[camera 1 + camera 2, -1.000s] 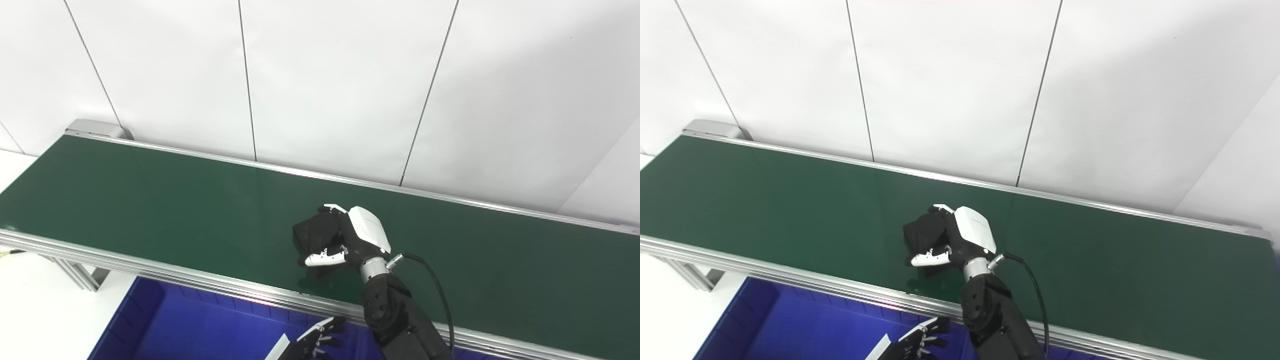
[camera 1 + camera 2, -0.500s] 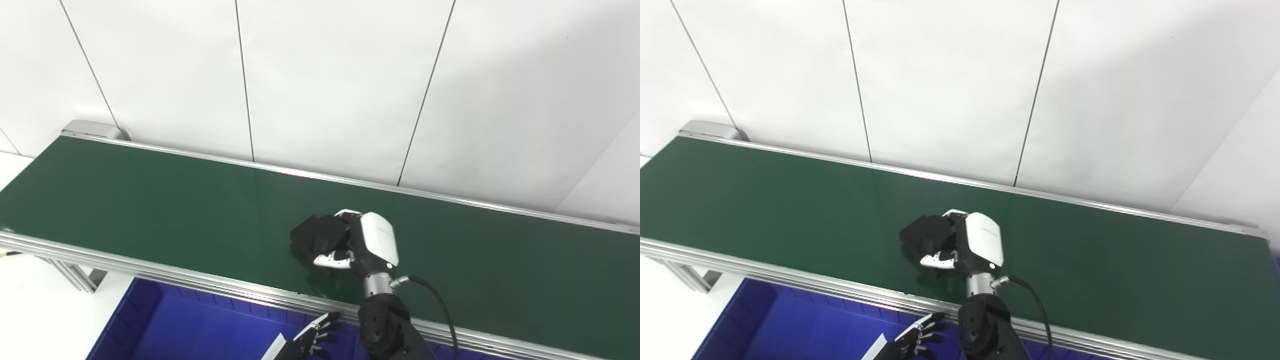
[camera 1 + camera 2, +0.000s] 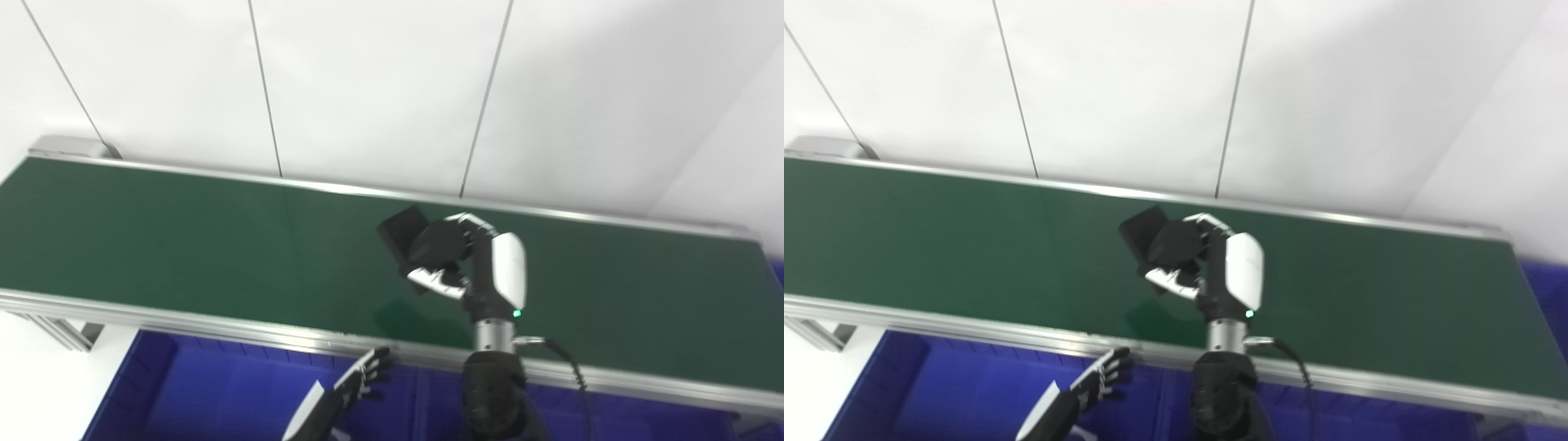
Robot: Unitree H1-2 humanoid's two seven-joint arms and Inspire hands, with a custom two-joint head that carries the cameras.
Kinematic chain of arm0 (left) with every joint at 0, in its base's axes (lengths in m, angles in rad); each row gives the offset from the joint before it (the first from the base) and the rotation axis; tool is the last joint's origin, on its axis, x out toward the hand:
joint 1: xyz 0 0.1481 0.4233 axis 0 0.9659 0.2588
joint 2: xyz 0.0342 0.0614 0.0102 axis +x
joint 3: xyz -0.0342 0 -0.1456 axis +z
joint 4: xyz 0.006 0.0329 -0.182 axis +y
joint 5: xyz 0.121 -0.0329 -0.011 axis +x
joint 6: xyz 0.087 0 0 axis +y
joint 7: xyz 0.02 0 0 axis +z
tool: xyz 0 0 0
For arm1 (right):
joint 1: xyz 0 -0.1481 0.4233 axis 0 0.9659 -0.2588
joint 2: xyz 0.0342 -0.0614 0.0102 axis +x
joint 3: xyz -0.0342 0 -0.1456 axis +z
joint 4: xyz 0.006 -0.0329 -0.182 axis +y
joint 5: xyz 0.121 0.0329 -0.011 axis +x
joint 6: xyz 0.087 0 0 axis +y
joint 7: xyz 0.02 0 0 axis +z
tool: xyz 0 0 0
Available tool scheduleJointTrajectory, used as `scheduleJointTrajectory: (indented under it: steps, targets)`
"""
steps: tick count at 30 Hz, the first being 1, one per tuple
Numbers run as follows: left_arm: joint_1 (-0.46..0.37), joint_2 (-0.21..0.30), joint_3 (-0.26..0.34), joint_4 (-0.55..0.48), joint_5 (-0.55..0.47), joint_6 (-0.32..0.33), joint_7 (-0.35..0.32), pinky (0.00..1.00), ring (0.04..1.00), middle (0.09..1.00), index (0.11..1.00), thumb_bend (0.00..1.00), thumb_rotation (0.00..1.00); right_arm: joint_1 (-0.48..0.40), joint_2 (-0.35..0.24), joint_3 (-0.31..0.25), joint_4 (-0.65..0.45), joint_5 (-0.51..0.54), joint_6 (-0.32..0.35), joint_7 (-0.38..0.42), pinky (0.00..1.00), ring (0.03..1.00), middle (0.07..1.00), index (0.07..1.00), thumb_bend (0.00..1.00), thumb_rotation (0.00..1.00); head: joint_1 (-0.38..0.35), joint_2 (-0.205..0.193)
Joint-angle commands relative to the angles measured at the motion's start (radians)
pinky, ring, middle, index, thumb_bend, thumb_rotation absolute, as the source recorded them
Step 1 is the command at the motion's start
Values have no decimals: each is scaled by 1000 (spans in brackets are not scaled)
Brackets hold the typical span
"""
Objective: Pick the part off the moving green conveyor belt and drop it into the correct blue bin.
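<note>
Above the green belt (image 3: 184, 239), the right hand (image 3: 484, 269) has lifted the black part (image 3: 416, 236), fingers clamped around it.

Between my right hand's (image 3: 478, 269) fingers (image 3: 468, 223) sits a matte black part (image 3: 410, 236). That hand has a white back shell, black palm, white thumb and silver wrist with a small green light. Beneath my fingers runs the dark green belt (image 3: 184, 245), edged in silver rails (image 3: 184, 324). My left hand (image 3: 367, 376) is black with pale knuckle lines and a white cuff, over the deep blue bin (image 3: 214, 398). Beyond my fingertips, white wall panels (image 3: 367, 92) carry thin dark seams.
</note>
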Motion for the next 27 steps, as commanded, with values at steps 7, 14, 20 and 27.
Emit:
scheduleJointTrajectory:
  steps: [7, 14, 20, 27]
  targets:
    - [14, 16, 19, -75, -63, 9, -34, 737, 842, 906, 925, 858, 166, 192, -36, -52, -247, 60, -36, 65, 332, 460, 569, 468, 488, 0, -41, 62]
    - [26, 23, 51, -132, -170, 97, -78, 771, 860, 899, 919, 875, 142, 367, -147, -71, -287, 60, -104, 97, 349, 469, 542, 466, 492, 0, -71, 99]
    - [27, 23, 83, -154, -200, 135, -88, 791, 873, 888, 920, 880, 150, 439, -227, -79, -240, 71, -147, 125, 338, 464, 544, 469, 491, 0, -87, 125]
    - [23, 22, 104, -152, -210, 142, -100, 795, 871, 882, 908, 884, 146, 471, -300, -110, -218, 17, -87, 171, 332, 456, 556, 469, 491, 0, -97, 130]
